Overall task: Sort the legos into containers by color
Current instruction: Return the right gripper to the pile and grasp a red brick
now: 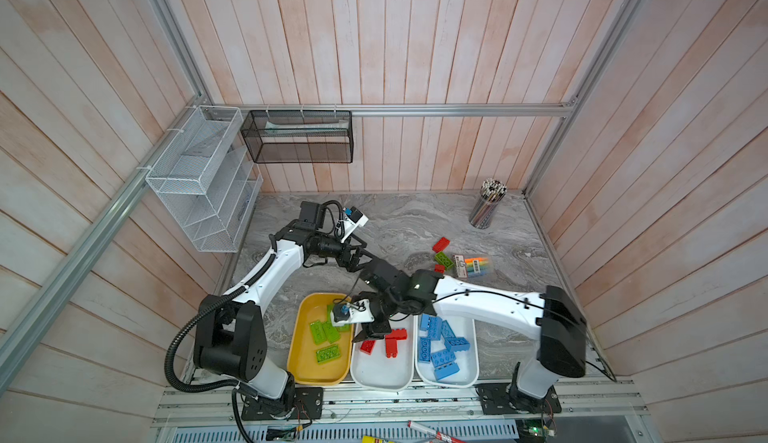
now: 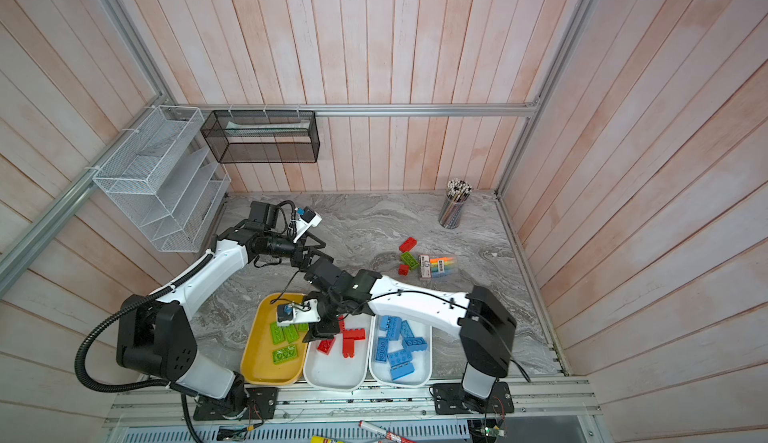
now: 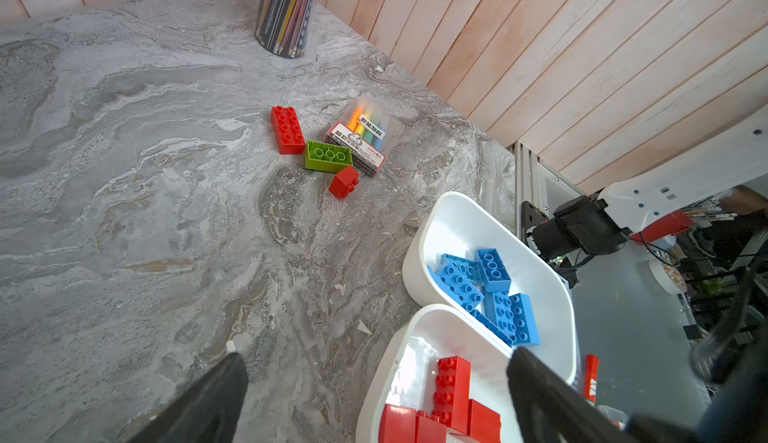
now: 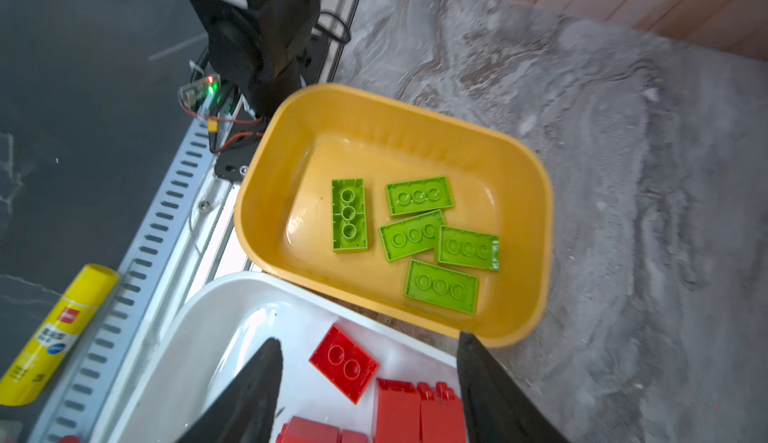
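Right fingers [image 4: 249, 391] apart, glossy red brick [image 4: 344, 368] below

lime green studded plastic bricks [image 1: 323, 332] partly hid by white R wrist cam [image 1: 354, 312] | red studded plastic bricks [image 4: 419, 412] cut at frame edge

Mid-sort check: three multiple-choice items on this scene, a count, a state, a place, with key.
1. How many lime green studded plastic bricks lie in the yellow plastic tray? A. two B. five C. eight
2. The right hand over the middle white plastic tray is: A. open, empty B. shut on a red brick C. shut on a green brick
3. The blue studded bricks lie in: A. the yellow tray B. the middle white tray C. the right-end white plastic tray
Key: B, the right wrist view shows five; A, its jaws stand wide apart, gripping nothing; C, both top views show it.
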Available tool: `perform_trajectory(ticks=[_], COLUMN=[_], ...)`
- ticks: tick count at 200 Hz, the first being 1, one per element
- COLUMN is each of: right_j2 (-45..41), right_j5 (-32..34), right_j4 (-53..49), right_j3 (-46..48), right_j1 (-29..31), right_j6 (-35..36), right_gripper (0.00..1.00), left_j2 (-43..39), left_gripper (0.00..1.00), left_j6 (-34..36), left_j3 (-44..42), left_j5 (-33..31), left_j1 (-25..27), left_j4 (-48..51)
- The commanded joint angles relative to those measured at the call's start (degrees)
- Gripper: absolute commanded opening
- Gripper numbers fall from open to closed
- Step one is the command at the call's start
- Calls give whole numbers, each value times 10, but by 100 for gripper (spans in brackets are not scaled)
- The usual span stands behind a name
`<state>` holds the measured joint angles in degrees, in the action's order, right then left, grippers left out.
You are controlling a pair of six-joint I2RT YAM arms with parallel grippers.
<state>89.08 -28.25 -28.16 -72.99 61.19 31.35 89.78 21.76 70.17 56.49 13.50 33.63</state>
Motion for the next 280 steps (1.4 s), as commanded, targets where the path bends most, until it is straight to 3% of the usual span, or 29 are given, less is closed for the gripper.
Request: perform_trajectory(ticks=[1, 48, 72, 87, 105, 132, 153, 189, 247, 280], right_j2=[-56, -169, -178, -165, -118, -36, 29, 132, 266, 307], right_j5=[-47, -45, 16, 80, 99, 205, 280, 349, 395, 388], right_j4=[-37, -64, -16, 39, 73, 85, 56, 0, -48, -33], right_j3=[59, 91, 114, 121, 104, 60, 13, -65, -149, -161], right_j1=[-66, -237, -315, -349, -390, -392, -393, -393, -395, -395], right_j6=[-65, -108, -158, -235, -344, -508, -602, -724, -797, -789], right_gripper=[66, 67, 67, 67, 66, 68, 69, 72, 71, 68], left_j2=[-1, -4, -4, -1, -2, -7, -6, -6, -7, -6], left_gripper=[100, 100, 100, 99, 100, 100, 100, 100, 100, 100], left_j6=[2, 1, -3, -3, -3, -6, -4, -4, -1, -1], left_j3=[-7, -9, -9, -6, -7, -9, -8, -7, -8, -10], left_j5=[0, -2, 1, 2, 4, -3, -3, -2, -6, -6], left_j1=[-3, -2, -2, -2, -3, -3, -3, -2, -3, -3], left_j4=[-3, -2, -8, -6, -6, -8, -7, -6, -4, -6])
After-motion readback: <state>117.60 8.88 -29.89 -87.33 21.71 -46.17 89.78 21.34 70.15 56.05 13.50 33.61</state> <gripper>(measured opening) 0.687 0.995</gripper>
